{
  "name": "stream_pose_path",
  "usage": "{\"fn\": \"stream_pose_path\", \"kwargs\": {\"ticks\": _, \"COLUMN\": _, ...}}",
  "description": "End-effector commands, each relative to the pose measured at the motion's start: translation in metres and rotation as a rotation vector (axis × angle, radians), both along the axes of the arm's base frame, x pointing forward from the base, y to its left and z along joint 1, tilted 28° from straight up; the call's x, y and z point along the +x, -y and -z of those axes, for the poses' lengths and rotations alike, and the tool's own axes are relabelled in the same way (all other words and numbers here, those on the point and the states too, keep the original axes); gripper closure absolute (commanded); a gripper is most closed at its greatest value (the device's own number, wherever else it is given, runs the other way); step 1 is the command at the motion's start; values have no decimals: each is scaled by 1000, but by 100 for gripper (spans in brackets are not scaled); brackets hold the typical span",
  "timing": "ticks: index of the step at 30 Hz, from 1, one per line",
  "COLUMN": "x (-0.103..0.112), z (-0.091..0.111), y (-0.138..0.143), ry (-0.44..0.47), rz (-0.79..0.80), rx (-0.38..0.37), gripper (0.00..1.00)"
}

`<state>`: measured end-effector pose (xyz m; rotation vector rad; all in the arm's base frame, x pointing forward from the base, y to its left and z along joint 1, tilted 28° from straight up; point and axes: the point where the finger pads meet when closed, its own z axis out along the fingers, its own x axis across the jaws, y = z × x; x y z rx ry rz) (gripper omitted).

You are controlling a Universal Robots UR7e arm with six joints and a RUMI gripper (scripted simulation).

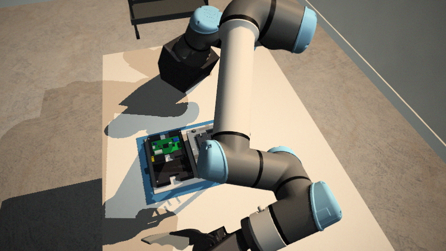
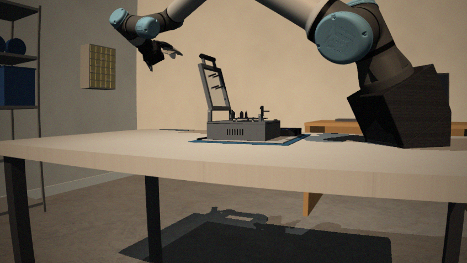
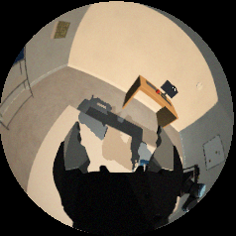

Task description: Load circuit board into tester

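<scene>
The green circuit board (image 1: 168, 147) lies in the upper part of the black tray (image 1: 189, 156), component side up. A white connector (image 1: 157, 152) shows at its lower left edge. The tester (image 1: 191, 143) (image 2: 239, 130) stands beside the tray, partly hidden by the arm in the top view. Its lid (image 2: 205, 85) stands raised, tilted slightly back, with a black handle (image 2: 207, 57) on top. Its two pins and the lone black post cannot be clearly told apart. My gripper (image 2: 166, 62) (image 3: 119, 124) is open and empty, high above the table and away from the tester and tray.
A blue mat (image 1: 142, 174) (image 2: 195, 141) lies under the tester and tray. A small yellow part (image 1: 152, 158) shows at the tray's left. The arm's dark pedestal (image 1: 184, 73) (image 2: 404, 114) stands on the table. A shelf rack (image 2: 19, 58) and an orange desk (image 3: 159, 99) stand farther off.
</scene>
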<state>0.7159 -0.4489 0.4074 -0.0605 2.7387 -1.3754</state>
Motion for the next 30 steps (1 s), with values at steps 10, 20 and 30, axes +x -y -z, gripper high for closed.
{"fn": "stream_pose_path", "kwargs": {"ticks": 10, "x": 0, "z": -1, "y": 0, "ry": 2, "rz": 0, "rx": -1, "gripper": 0}}
{"fn": "stream_pose_path", "kwargs": {"ticks": 20, "x": 0, "z": -1, "y": 0, "ry": 2, "rz": 0, "rx": -1, "gripper": 0}}
{"fn": "stream_pose_path", "kwargs": {"ticks": 30, "x": -3, "z": 0, "y": 2, "ry": -13, "rz": -7, "rx": 3, "gripper": 0}}
